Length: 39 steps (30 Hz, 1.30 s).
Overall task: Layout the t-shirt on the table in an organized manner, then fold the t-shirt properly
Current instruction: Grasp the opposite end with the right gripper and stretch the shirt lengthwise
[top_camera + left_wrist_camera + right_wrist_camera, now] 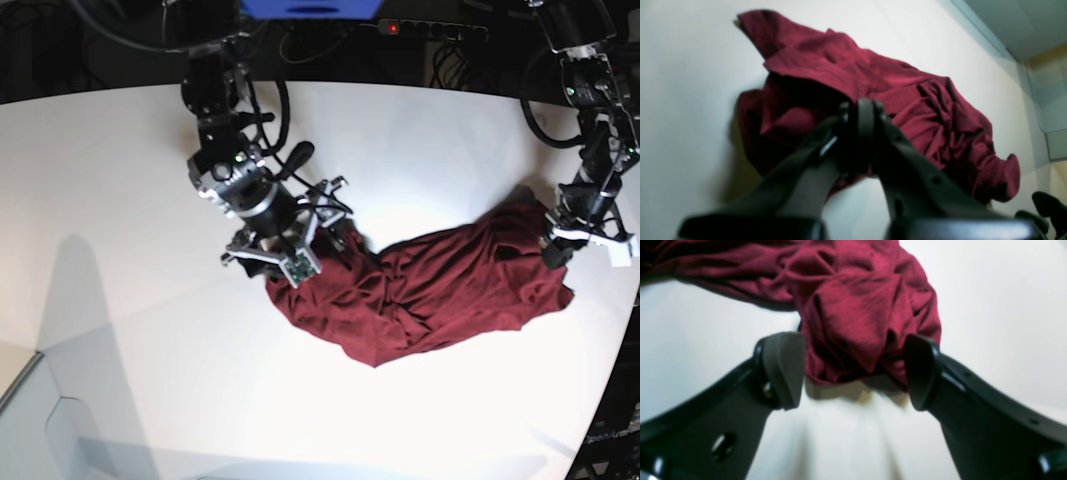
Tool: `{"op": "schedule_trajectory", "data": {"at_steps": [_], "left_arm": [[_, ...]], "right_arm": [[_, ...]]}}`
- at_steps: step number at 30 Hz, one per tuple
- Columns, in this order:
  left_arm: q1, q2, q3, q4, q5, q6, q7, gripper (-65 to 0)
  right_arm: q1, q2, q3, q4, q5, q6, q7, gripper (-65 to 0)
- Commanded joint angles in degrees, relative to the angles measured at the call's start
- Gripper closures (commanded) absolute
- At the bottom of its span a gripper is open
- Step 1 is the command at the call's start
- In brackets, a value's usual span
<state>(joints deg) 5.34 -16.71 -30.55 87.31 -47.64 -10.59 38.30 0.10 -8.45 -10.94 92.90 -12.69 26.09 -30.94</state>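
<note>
A: Where is the t-shirt (pixel 440 290) lying?

B: It lies crumpled on the white bench (pixel 120 200), in a long heap between the two arms. It is not spread flat; there are many folds in the middle.

A: What do the left fingers (pixel 862 110) do?

B: They are pressed together on a fold of the t-shirt (pixel 853 76). In the left wrist view the cloth is pulled up into the black tips and hangs from them. In the base view this left gripper (pixel 557 243) is at the end of the shirt near the bench edge.

A: And the right one?

B: The right gripper (pixel 853 370) stands wide open. A bunched end of the t-shirt (pixel 853 310) sits below and beyond its two pads (pixel 783 366), and they do not touch it yet.

A: Is something around or in the way?

B: Behind the bench there are dark cables (pixel 275 100) and a power strip (pixel 430 30) with a red light. The right arm body covers the shirt's end in the base view.
</note>
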Motion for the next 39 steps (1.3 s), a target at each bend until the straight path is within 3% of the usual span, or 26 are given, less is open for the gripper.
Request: {"op": "schedule_trajectory", "data": {"at_steps": [1, 5, 8, 10, 14, 15, 21, 28, 39], "left_arm": [[-0.7, -0.9, -0.3, 1.0, -1.0, -0.5, -1.3, -0.3], [-0.6, -0.9, -0.3, 0.9, -0.9, -0.5, -1.3, -0.2], [-0.1, -1.1, -0.3, 0.9, -0.9, -0.5, -1.3, -0.2], [-0.1, -1.3, -0.3, 0.9, -0.9, -0.5, -1.3, -0.2], [-0.2, -1.4, -2.3, -0.1, -0.9, -0.6, -1.3, -0.2], [-0.4, -1.4, -3.2, -0.8, -0.9, -0.6, -1.3, -0.2], [-0.4, -1.4, -9.9, -1.5, -1.2, -0.7, -1.3, -0.2], [-1.5, -2.6, -13.1, -0.3, -1.7, -0.7, -0.9, -0.2], [-3.5, -2.1, -13.4, 3.6, -1.7, -0.7, -0.7, -0.2]], "right_arm": [[2.0, -0.6, -0.2, 0.0, 0.6, -0.1, 1.3, -46.9], [4.7, -0.6, -0.1, -4.9, 0.6, -0.1, 1.3, -46.5], [6.5, -0.6, -0.1, -8.4, 0.6, -0.1, 1.3, -40.7], [7.4, -0.6, -0.1, -10.0, 0.6, -0.1, 1.3, -30.7], [8.4, -0.6, 0.5, -9.9, 0.3, -0.1, 1.3, -1.3], [8.7, -0.6, 1.8, -9.8, 0.2, -0.1, 1.3, 0.0], [11.5, -0.6, 15.6, -0.6, 0.6, -0.1, 1.3, 0.0], [18.8, -0.6, 24.5, 3.3, 0.6, -0.1, 0.7, 0.0], [24.6, -0.6, 26.1, -0.5, 0.6, -0.1, 1.0, 0.0]]}}
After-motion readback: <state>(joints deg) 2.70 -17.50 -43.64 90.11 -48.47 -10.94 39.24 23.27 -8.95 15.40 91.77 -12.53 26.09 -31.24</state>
